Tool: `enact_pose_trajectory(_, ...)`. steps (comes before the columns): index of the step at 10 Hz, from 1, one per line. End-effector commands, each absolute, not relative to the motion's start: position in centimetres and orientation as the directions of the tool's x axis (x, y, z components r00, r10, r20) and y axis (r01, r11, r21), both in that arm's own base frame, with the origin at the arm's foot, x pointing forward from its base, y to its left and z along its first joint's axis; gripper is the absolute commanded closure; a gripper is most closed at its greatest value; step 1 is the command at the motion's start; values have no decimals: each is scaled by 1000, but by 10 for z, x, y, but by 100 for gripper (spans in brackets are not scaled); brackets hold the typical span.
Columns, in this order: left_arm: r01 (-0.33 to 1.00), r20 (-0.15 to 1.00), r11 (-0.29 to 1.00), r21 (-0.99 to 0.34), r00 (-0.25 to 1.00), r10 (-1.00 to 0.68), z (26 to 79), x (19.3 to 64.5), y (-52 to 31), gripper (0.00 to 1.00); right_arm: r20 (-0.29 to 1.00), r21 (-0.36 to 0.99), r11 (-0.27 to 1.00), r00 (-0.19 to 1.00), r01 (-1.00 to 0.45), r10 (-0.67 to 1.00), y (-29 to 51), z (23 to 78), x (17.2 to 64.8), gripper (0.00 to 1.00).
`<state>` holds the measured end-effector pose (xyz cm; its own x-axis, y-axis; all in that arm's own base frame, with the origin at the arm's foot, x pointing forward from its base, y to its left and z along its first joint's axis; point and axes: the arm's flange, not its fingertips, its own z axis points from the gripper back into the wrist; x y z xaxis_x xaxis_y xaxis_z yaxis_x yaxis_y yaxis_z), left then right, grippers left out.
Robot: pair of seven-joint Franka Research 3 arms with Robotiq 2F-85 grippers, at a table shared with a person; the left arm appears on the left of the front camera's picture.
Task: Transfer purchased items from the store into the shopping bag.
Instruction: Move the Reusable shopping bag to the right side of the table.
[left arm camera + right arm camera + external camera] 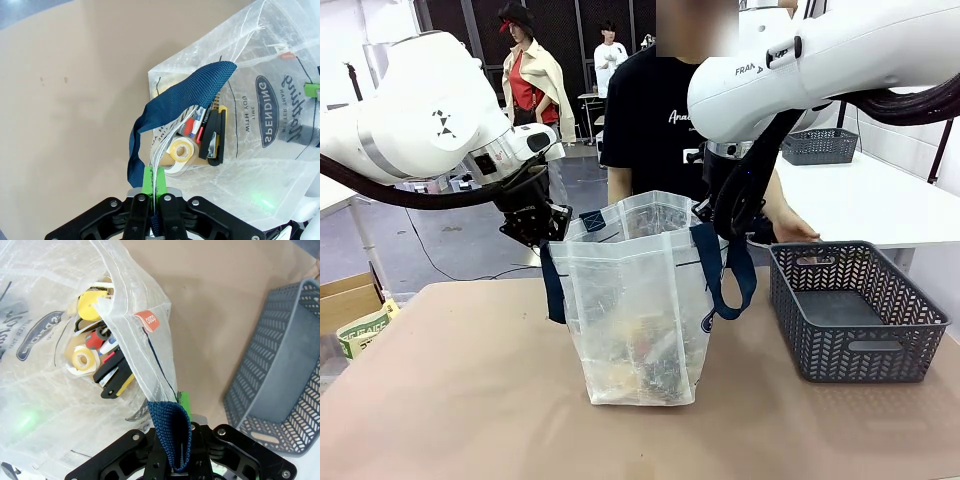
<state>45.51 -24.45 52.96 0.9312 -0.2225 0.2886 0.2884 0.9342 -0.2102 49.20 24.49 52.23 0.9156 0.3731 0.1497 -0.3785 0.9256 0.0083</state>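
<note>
pinching shopping bag (635,300) straps (175,100), left gripper (153,175) and right gripper (177,407) clamp tight; wrist views reveal purchased items (95,360) inside.

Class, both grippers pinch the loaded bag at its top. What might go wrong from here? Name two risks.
1. The left gripper and right gripper pinch the shopping bag by thin film and strap. Pulling apart might tear it or slip a grip, and the soft bag could slump, spilling the purchased items.
2. The person's hand is close to the right arm, by the basket; a swing might strike it.
</note>
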Motion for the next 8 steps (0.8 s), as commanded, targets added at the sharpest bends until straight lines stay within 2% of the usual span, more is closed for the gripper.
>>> enact_pose_trajectory(1, 288, 289, 934, -210, 931, -223, 530, 455, -244, 100, 150, 8, 926, 916, -379, 373, 245, 522, 492, 100)
enact_pose_trajectory(3, 176, 267, 961, -212, 957, -117, 529, 448, -262, 100, 104, 141, 942, 951, -304, 291, 247, 523, 497, 100)
enact_pose_trajectory(5, 184, 225, 951, -250, 966, -128, 526, 442, -275, 100, 47, 161, 962, 975, -220, 215, 254, 529, 497, 100)
enact_pose_trajectory(8, 209, 224, 929, -304, 964, -144, 518, 442, -292, 100, -4, 159, 978, 990, -136, 138, 276, 535, 505, 100)
